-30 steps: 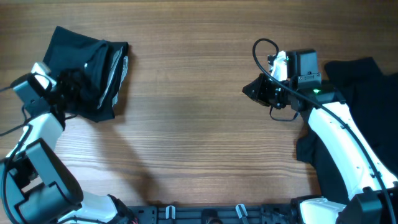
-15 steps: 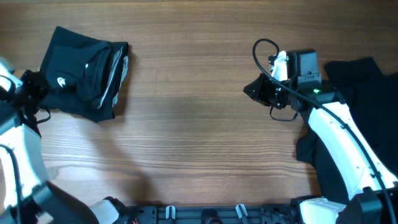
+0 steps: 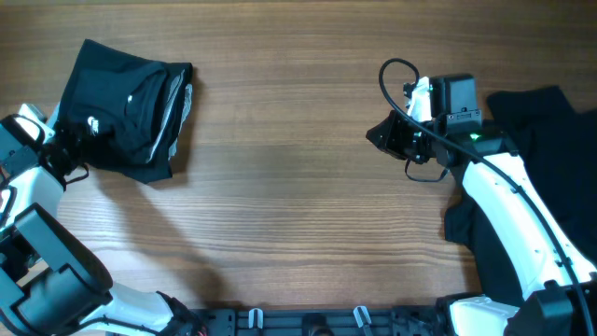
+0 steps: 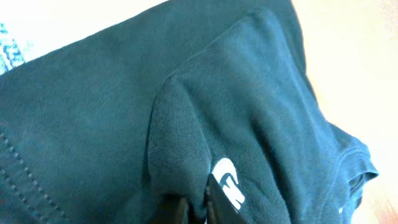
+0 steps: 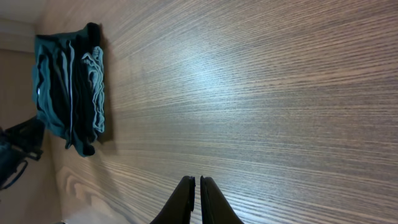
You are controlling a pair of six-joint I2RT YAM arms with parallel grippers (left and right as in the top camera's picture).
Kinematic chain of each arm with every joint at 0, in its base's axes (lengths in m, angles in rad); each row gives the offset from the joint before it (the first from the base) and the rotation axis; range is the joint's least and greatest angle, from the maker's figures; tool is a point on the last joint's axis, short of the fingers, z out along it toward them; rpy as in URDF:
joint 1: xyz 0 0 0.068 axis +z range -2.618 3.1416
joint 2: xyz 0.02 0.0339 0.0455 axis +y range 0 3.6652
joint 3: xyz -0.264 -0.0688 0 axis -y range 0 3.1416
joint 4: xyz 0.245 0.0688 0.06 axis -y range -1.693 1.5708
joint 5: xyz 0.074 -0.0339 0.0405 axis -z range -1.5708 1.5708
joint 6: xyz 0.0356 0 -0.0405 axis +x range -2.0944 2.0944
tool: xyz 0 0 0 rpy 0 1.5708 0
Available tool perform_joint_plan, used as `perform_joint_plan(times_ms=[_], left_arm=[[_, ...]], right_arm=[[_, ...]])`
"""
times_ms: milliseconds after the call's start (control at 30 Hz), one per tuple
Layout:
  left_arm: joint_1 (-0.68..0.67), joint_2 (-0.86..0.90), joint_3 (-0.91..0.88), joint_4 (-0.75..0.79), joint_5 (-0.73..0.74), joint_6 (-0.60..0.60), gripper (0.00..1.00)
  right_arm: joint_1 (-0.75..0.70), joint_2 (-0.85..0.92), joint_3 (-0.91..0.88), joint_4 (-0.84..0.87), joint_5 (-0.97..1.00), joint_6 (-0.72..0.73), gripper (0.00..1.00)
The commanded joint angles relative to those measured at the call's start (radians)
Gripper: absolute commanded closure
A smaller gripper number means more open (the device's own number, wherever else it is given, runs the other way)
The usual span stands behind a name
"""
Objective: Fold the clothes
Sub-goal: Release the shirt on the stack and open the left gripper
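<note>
Far-left corner of the wooden table point(image 3: 280, 196): the folded dark garment point(image 3: 126, 107) lies in a compact stack, its layered edges turned toward the middle of the table and a small white logo point(image 3: 93, 119) showing on top. In the past second the left gripper point(image 3: 62, 146) lifted off the stack's near-left side, swung out to the garment's left edge, and has now come back over the garment's left part. The stack itself has not shifted or opened through that move, and the arm seems to be still at work on this piece.

From the left wrist, teal-dark cloth fills the view, with a raised ridge of fabric running down toward the fingertips point(image 4: 216, 200) by the logo point(image 4: 227, 180). The jaws stand close together, but whether they pinch that ridge or merely sit above it cannot be told.

The right gripper point(image 3: 378, 135) hovers over bare wood right of centre, unmoved across the second, its jaws pressed together on nothing in the right wrist view point(image 5: 194, 196). Behind it, at the right edge, a heap of unfolded dark clothes point(image 3: 546, 168) waits. By appearances the job is still on the folded garment, and the right arm is nearest to draw the next piece out.
</note>
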Motion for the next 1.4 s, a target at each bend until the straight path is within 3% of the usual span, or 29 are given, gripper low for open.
perform_joint_plan(times_ms=[0, 233, 433, 467, 533, 567, 700, 733, 800, 867, 900, 1033, 1133, 1167, 1267, 1367], left_arm=[[0.0, 0.008, 0.004, 0.053, 0.005, -0.007, 0.96], [0.001, -0.022, 0.062, 0.036, 0.001, -0.01, 0.96], [0.009, -0.055, 0.082, -0.022, -0.094, 0.023, 0.96], [0.012, -0.06, 0.083, -0.033, -0.093, 0.027, 0.75], [0.018, -0.07, 0.085, -0.084, -0.097, 0.028, 0.62], [0.024, -0.079, 0.088, -0.122, -0.097, 0.028, 0.48], [0.043, -0.176, 0.104, -0.271, 0.013, 0.099, 0.36], [0.036, -0.214, 0.104, -0.288, 0.058, 0.107, 0.37], [0.006, -0.25, 0.104, -0.303, 0.061, 0.113, 0.49], [-0.055, -0.243, 0.103, -0.301, 0.035, 0.14, 0.78], [-0.09, -0.224, 0.103, -0.293, 0.012, 0.14, 0.86], [-0.211, -0.084, 0.103, -0.196, -0.084, 0.129, 0.95], [-0.271, 0.04, 0.103, -0.124, -0.097, 0.128, 0.94], [-0.283, 0.074, 0.104, -0.118, -0.099, 0.128, 0.9], [-0.301, 0.064, 0.106, -0.17, -0.064, 0.138, 0.58], [-0.313, -0.074, 0.129, -0.286, -0.028, 0.22, 0.44]], right_arm=[[0.001, -0.007, 0.003, -0.006, 0.014, -0.003, 0.91], [0.001, -0.007, 0.003, -0.019, 0.019, -0.016, 0.9], [0.001, -0.007, 0.003, -0.019, 0.019, -0.025, 0.9], [0.001, -0.007, 0.003, -0.019, 0.026, -0.025, 0.89], [0.001, -0.007, 0.003, -0.019, 0.03, -0.026, 0.87], [0.001, -0.007, 0.003, -0.02, 0.033, -0.026, 0.87], [0.001, -0.008, 0.003, -0.019, 0.072, -0.052, 0.86], [0.001, -0.008, 0.003, -0.012, 0.09, -0.051, 0.85], [0.001, -0.008, 0.003, -0.001, 0.098, -0.051, 0.85], [0.001, -0.008, 0.003, 0.005, 0.101, -0.051, 0.85], [0.001, -0.008, 0.003, 0.005, 0.105, -0.051, 0.85], [0.001, -0.008, 0.003, -0.001, 0.104, -0.051, 0.85], [0.001, -0.008, 0.003, -0.01, 0.104, -0.051, 0.85], [0.001, -0.008, 0.003, -0.01, 0.105, -0.053, 0.85], [0.0, -0.012, 0.021, -0.009, 0.177, -0.115, 0.86], [0.0, -0.045, 0.114, -0.013, 0.217, -0.246, 0.83]])
